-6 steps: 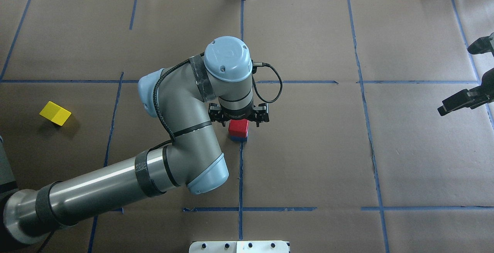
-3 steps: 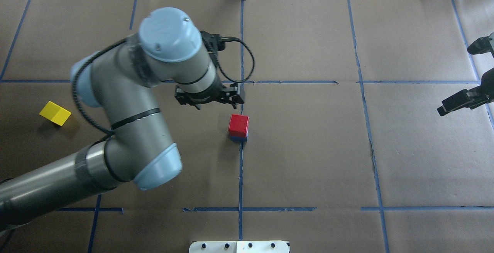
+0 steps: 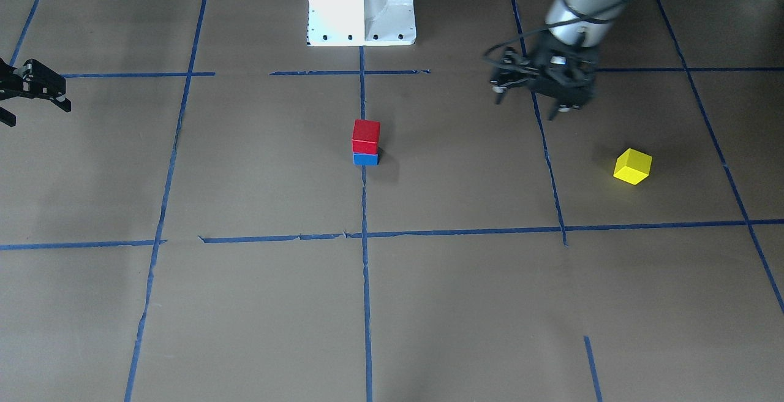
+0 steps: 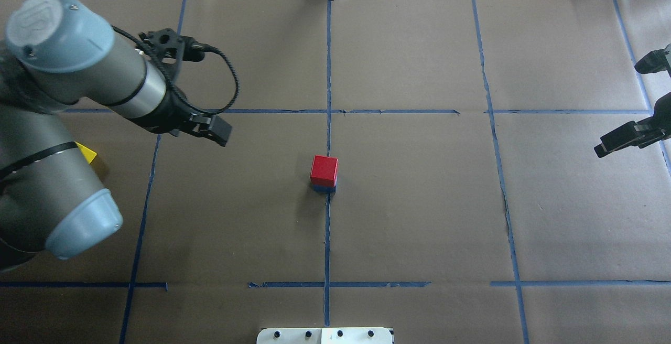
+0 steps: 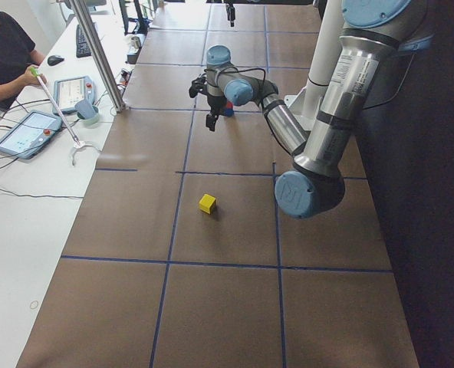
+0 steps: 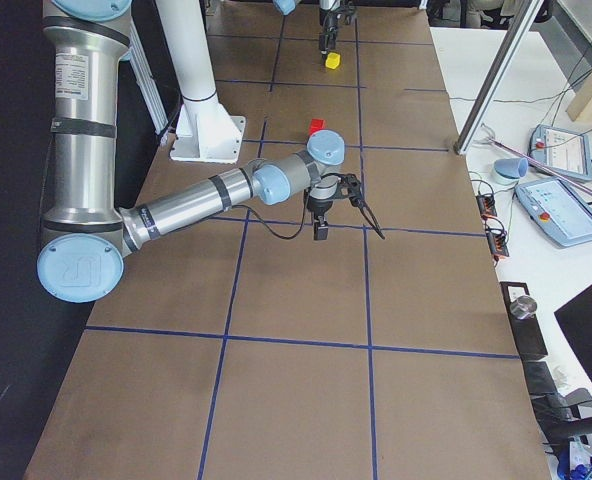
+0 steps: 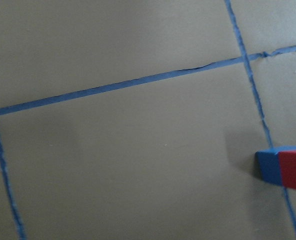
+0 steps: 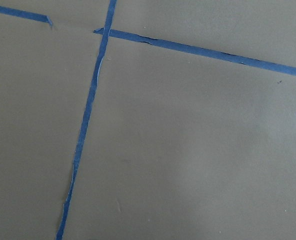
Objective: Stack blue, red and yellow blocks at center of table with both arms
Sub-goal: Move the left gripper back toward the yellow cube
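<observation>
Left gripper (image 3: 528, 106), fingers apparently spread and empty, hangs near yellow block (image 3: 633, 166); careless placement could topple red block (image 3: 365, 136) off blue block (image 3: 365, 159).

Hanging left gripper (image 3: 542, 98) aloft on own left side, jaws parted and gripping nothing, wrist tilting downward. Folding left arm (image 4: 42, 176) sharply at the elbow, forearm reaching in from the near left corner. Holding right gripper (image 4: 624, 108) out at far right, jaws spread wide, likewise gripping nothing; keeping right arm (image 6: 191, 200) bent and raised.
</observation>
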{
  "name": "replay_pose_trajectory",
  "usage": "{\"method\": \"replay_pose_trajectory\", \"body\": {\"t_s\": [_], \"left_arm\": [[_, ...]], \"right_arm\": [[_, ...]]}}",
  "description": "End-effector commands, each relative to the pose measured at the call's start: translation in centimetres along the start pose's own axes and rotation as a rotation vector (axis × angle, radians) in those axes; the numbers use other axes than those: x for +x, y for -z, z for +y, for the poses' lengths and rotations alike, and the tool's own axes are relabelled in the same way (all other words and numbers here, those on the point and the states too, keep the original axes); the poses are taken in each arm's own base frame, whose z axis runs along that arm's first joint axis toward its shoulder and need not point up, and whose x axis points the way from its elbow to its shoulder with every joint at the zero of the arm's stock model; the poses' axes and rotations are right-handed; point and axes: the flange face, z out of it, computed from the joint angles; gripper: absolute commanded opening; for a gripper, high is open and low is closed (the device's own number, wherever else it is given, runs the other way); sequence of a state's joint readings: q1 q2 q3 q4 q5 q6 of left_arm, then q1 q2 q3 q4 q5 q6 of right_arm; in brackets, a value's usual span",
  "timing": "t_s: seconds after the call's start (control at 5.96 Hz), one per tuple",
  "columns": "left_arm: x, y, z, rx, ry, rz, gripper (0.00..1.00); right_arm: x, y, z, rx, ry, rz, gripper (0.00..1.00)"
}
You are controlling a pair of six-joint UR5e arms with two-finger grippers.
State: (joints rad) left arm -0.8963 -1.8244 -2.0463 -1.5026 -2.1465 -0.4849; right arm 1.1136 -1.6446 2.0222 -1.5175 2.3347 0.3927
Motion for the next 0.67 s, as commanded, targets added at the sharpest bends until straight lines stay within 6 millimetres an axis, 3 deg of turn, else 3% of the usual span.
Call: {"method": "replay_pose_trajectory", "body": {"t_s": [0.0,0.17,0.5], "left_arm": [[-10.1,-2.6,3.9,-0.093,-0.059,-0.062,0.99],[-12.2,-5.1,4.5,-0.128,-0.038,-0.074,0.99],[-17.3,-12.3,4.3,-0.130,-0.030,-0.070,0.99]], "right_arm": [[0.1,-0.1,0.0,-0.001,-0.002,0.000,1.00],[0.6,-0.5,0.0,-0.009,-0.009,0.006,1.00],[1.3,-1.6,-0.8,-0.012,-0.011,0.013,1.00]]}}
